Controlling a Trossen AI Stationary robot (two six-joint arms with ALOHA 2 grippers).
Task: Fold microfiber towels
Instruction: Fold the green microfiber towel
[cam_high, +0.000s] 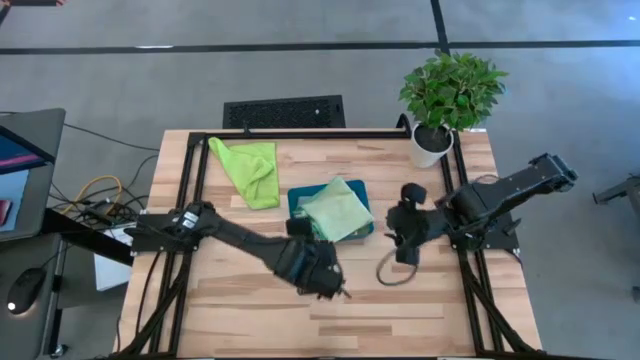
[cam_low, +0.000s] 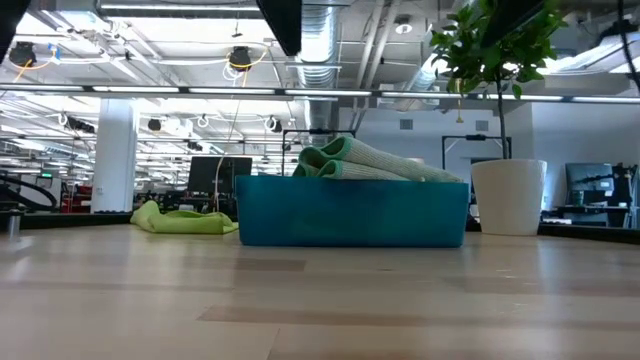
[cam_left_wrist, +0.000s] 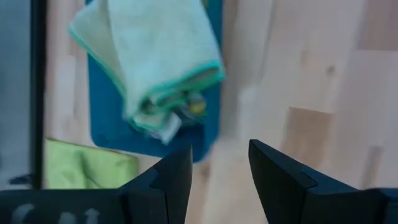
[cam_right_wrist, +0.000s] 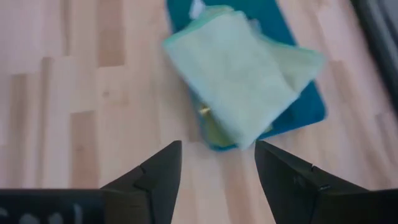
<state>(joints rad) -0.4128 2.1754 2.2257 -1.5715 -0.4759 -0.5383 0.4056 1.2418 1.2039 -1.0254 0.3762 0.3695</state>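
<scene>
Between the two grippers, a teal tray (cam_high: 296, 196) is seen holding a folded sage towel (cam_high: 338, 208), with what may be grey and yellow cloths stacked beneath it; only edges show, so this is uncertain. Beyond the left gripper (cam_high: 333, 285), well apart from it, a lime towel (cam_high: 252, 170) lies crumpled and unfolded on the table (cam_high: 420, 320). Both the left gripper and the right gripper (cam_high: 404, 248) are held with jaws parted and nothing between them, hovering near the tray.

The lime towel is judged light, soft and floppy, with a napped surface unlikely to slip. It would sag and bunch if pinched mid-cloth, so two adjacent corners or a hemmed edge are best taken, one per gripper, to keep it spread. A plant pot (cam_high: 430, 145) stands behind the right gripper.
</scene>
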